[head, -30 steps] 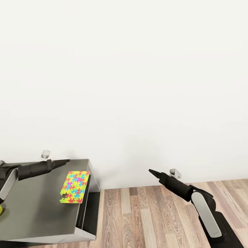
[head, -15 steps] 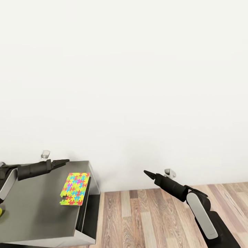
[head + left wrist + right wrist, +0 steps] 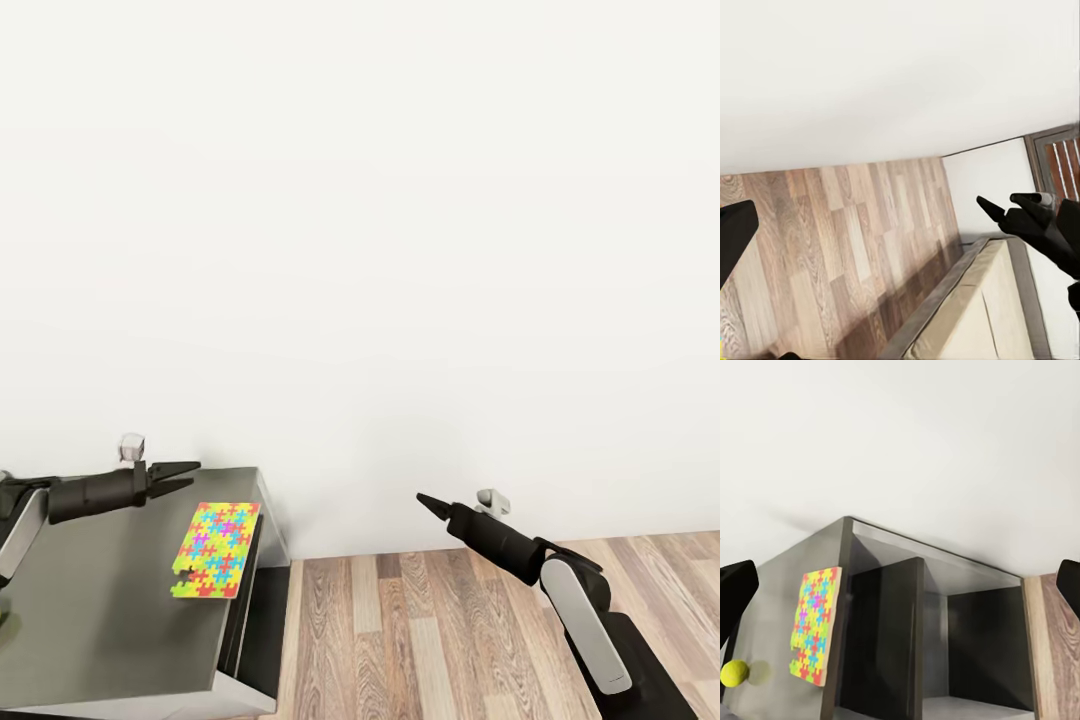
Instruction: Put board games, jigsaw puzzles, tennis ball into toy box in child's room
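Head view – jigsaw puzzle [image 3: 215, 549] on table [image 3: 100, 620]

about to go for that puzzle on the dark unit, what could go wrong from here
The jigsaw puzzle lies flat and thin by the edge of the dark side unit; a poor approach may push it off. The left gripper may not get under it. A nudged tennis ball could roll away.
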Controlling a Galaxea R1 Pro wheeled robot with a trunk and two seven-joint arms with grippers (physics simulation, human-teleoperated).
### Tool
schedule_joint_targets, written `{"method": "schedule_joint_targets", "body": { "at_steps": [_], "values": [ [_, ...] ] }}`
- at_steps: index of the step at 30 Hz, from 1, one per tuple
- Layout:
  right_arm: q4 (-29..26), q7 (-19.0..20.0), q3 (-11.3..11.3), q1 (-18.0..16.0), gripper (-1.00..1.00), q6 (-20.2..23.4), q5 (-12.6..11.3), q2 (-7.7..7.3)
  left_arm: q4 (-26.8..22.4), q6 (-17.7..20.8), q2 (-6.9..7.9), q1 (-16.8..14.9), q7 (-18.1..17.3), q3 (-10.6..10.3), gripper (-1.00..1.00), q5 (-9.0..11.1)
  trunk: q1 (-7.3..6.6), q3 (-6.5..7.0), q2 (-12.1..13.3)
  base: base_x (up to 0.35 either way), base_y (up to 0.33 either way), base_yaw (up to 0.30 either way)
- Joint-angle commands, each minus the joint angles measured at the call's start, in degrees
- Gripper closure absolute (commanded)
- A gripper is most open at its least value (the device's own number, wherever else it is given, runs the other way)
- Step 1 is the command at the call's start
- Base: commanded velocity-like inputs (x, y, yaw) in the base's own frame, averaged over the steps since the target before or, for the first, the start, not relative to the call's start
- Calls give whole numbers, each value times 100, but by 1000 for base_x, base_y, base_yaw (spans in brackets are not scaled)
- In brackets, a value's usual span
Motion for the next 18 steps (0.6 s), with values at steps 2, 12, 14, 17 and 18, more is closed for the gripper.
{"method": "schedule_joint_targets", "body": {
  "at_steps": [2, 12, 14, 17, 18],
  "values": [
    [-13, 11, 0, -4, -100, 17, 2, -2, -15, 45, 2, -4, -95, -1, -100, 1, 46, -44, -89, 0, 0, 0],
    [-26, 7, 29, -3, -100, 13, 3, 46, -39, 57, 2, -4, -265, -7, -100, 9, 266, -224, -490, 0, 0, 0],
    [-28, 8, 38, -2, -100, 13, 3, 49, -39, 57, 2, -4, -350, -9, -100, 6, 310, -260, -570, 0, 0, 0],
    [10, 4, 46, -2, -100, 8, 3, 54, -40, 57, 2, -4, -552, -10, -100, -12, 375, -313, -691, 0, 0, 0],
    [30, 7, 47, -1, -100, 0, -1, 54, -40, 57, 2, -4, -616, -12, -100, -24, 397, -330, -731, 0, 0, 0]
  ]
}}
